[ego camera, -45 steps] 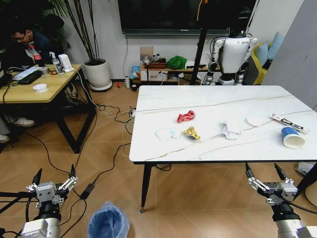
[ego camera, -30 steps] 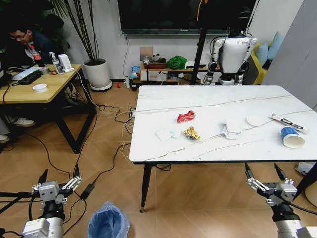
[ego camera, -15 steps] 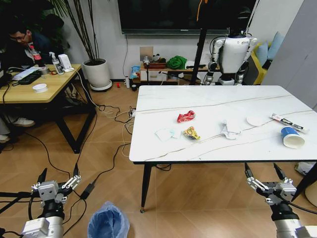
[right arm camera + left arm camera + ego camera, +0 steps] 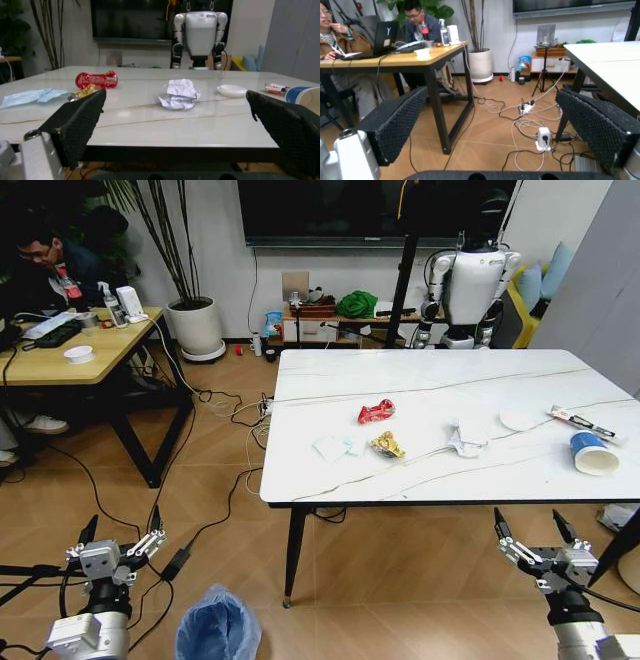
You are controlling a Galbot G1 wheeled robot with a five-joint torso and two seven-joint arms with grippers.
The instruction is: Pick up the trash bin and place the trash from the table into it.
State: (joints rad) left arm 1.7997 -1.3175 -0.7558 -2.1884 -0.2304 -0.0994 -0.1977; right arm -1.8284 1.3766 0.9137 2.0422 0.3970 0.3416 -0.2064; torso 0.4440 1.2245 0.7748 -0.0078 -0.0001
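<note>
The trash bin (image 4: 217, 626), round and lined with a crinkled light-blue bag, stands on the floor at seven o'clock. Left gripper (image 4: 118, 541) and right gripper (image 4: 534, 534) hover with fingers spread.

Both arms low at bottom of head view, forearms rising from lower corners, wrists pointing forward and up. Left gripper (image 4: 118, 536) at lower left, fingers spread wide in V, nothing between them. Right gripper (image 4: 533, 532) at lower right, same pose, fingers splayed apart, nothing held. Left wrist view: two black textured pads (image 4: 397, 123) set far apart, gap clear. Right wrist view: pads (image 4: 80, 125) likewise wide apart, gap clear. Both grippers at about same height, well apart from each other.
</note>
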